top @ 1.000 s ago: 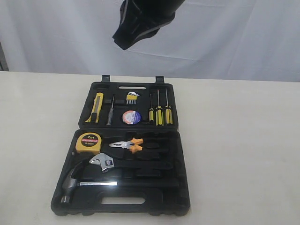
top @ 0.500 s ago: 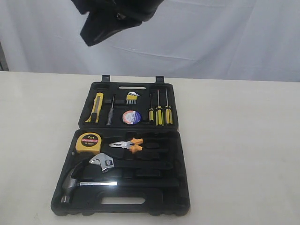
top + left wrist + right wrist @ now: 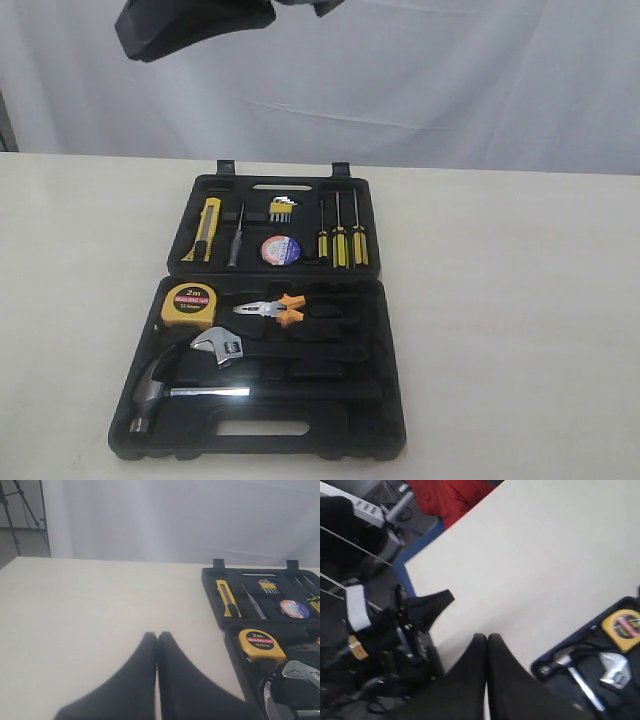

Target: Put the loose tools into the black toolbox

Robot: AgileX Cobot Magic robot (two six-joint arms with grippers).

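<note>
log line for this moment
black plastic toolbox: open; inside: yellow tape measure, orange-handled pliers, black tape roll, yellow utility knife; left end effector: shut; right end effector: shut

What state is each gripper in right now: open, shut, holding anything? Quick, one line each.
Left gripper: closed, fingers pressed together, holding nothing.
Right gripper: closed, fingers pressed together, holding nothing.

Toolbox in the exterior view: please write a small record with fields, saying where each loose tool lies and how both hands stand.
black toolbox: open, both halves flat
far half: utility knife, tape roll
near half: tape measure, pliers
tools outside the box: none seen
left hand: shut, empty
right hand: shut, empty
</note>
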